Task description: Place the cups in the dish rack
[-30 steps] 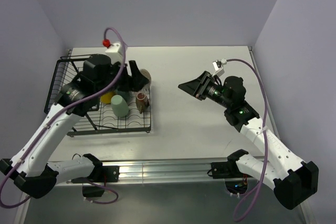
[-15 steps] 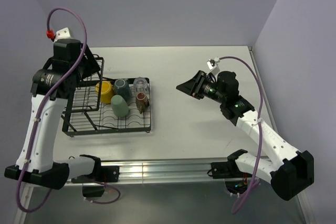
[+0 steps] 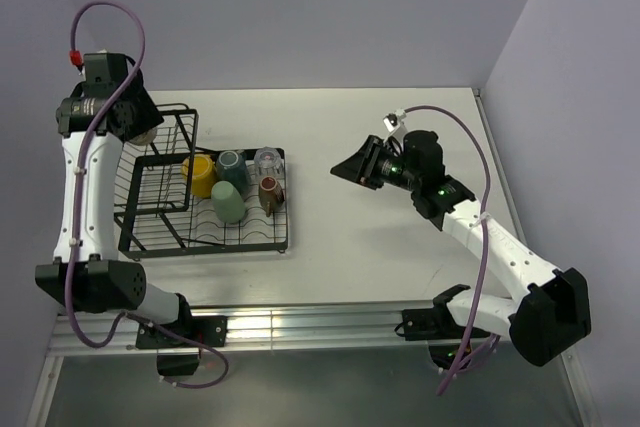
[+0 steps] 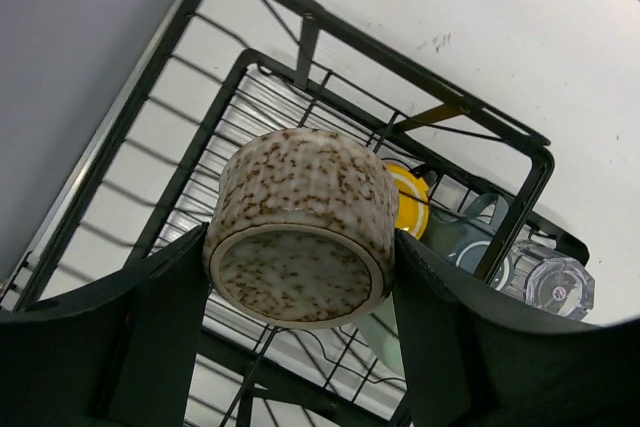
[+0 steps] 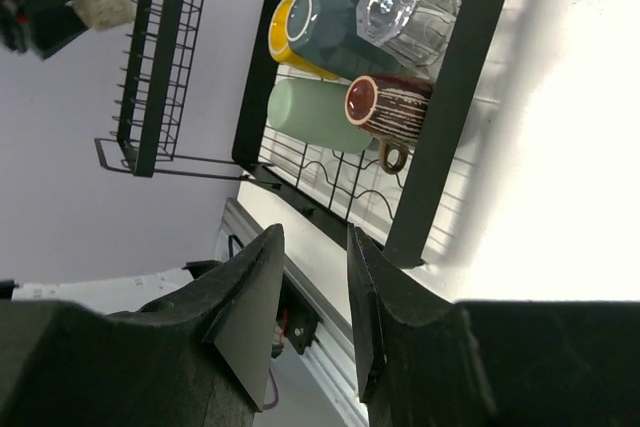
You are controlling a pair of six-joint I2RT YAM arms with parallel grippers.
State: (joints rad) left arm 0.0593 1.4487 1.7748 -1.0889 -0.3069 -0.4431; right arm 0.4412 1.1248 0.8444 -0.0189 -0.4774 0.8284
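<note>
From above, the left gripper (image 3: 138, 119) hangs over the dish rack's (image 3: 200, 248) raised basket, its load hard to make out. Five other cups (image 3: 227, 202) lie on the rack's flat grid. The left wrist view shows the speckled beige cup (image 4: 305, 227) clamped between the fingers (image 4: 160, 317), above the rack. In the right wrist view the right gripper (image 5: 312, 277), right of the rack, is empty, with its jaws narrowly parted.

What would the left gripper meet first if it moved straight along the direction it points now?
Most likely the dish rack. The left gripper, closed on the speckled beige cup, points into the rack's raised basket part, so the cup would touch those wires first. The depth is unclear.
</note>
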